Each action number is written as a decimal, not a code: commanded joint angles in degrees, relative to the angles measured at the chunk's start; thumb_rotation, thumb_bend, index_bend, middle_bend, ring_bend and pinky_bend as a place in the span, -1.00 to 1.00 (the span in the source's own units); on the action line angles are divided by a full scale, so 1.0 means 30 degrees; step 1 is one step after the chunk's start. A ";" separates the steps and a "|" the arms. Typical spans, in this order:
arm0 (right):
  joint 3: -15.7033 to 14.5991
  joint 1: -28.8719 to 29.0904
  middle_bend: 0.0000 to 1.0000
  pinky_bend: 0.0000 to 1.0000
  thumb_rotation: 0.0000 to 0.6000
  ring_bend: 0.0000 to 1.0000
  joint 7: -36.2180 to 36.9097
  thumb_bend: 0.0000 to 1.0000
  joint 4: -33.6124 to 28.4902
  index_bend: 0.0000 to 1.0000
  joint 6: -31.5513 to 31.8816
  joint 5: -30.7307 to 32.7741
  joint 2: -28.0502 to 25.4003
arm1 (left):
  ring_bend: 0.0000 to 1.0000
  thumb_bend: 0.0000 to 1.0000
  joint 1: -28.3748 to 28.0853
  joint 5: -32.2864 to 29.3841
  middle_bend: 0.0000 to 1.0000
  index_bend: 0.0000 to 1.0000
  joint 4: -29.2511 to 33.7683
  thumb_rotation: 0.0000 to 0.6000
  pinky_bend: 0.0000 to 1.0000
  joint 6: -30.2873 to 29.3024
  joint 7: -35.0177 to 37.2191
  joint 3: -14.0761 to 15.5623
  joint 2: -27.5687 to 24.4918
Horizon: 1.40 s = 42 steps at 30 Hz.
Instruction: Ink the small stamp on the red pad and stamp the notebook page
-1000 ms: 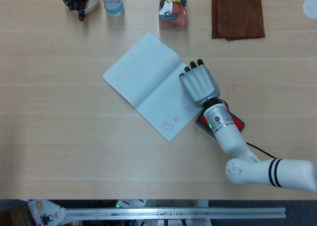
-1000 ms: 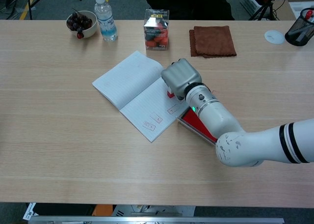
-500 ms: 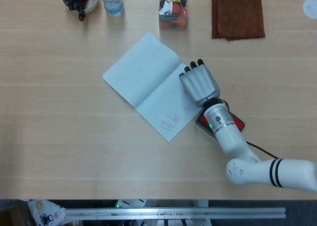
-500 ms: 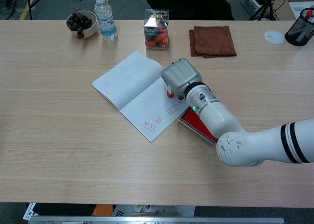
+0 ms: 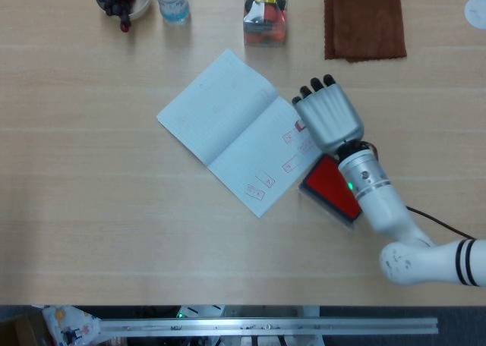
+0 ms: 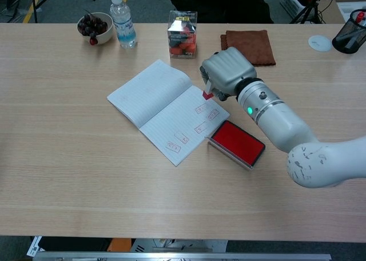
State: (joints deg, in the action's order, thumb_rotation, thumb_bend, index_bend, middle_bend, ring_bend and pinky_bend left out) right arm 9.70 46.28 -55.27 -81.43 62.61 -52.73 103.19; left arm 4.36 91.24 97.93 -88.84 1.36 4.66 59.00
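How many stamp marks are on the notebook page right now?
5 on the notebook: two near its bottom corner, one mid-edge, two beside the right hand. The hand may hide more.

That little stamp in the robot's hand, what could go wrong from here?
The right hand holds the small stamp at the notebook's right edge, so another print might land partly off the page. Several red prints already crowd that corner, so overlap seems possible. The red pad touches the notebook's edge and could get nudged.
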 commanded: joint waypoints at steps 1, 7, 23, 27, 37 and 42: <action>-0.0550 -0.0462 -0.11 -0.42 1.00 -0.42 0.0220 -0.26 -0.0769 0.24 0.0307 -0.0412 -0.0985 | -0.93 -0.45 -0.0030 0.0039 -0.90 -0.91 0.0038 1.00 -0.87 0.0037 -0.0063 0.0009 0.0009; -0.1390 -0.1272 -0.11 -0.42 1.00 -0.42 0.1150 -0.26 -0.1355 0.24 0.0342 -0.0698 -0.2235 | -0.93 -0.46 -0.0073 0.0185 -0.90 -0.91 0.0099 1.00 -0.87 0.0103 -0.0187 0.0071 0.0069; -0.2776 -0.2401 -0.11 -0.42 1.00 -0.42 0.2901 -0.26 0.0618 0.24 -0.0350 -0.1697 -0.1980 | -0.93 -0.46 -0.0051 0.0203 -0.90 -0.91 0.0121 1.00 -0.87 0.0117 -0.0315 0.0129 0.0164; -0.2797 -0.2479 -0.11 -0.42 1.00 -0.42 0.3024 -0.26 0.1157 0.24 -0.0497 -0.1852 -0.1669 | -0.93 -0.46 -0.0044 0.0211 -0.90 -0.91 0.0077 1.00 -0.87 0.0102 -0.0275 0.0134 0.0178; -0.2746 -0.2636 -0.11 -0.42 1.00 -0.42 0.2975 -0.27 0.2054 0.19 -0.0704 -0.2111 -0.1219 | -0.93 -0.45 -0.0054 0.0129 -0.90 -0.91 -0.0041 1.00 -0.87 0.0169 -0.0194 0.0131 0.0209; -0.2721 -0.2752 -0.13 -0.42 1.00 -0.42 0.3045 -0.29 0.2294 0.15 -0.0746 -0.2305 -0.1098 | -0.93 -0.46 -0.0042 0.0093 -0.90 -0.91 -0.0079 1.00 -0.87 0.0165 -0.0163 0.0129 0.0211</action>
State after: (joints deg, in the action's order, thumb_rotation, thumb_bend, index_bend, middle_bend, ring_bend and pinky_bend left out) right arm 1.53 38.04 -46.13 -74.56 60.38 -59.62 99.88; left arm 4.24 91.51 97.70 -88.35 0.87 5.05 59.63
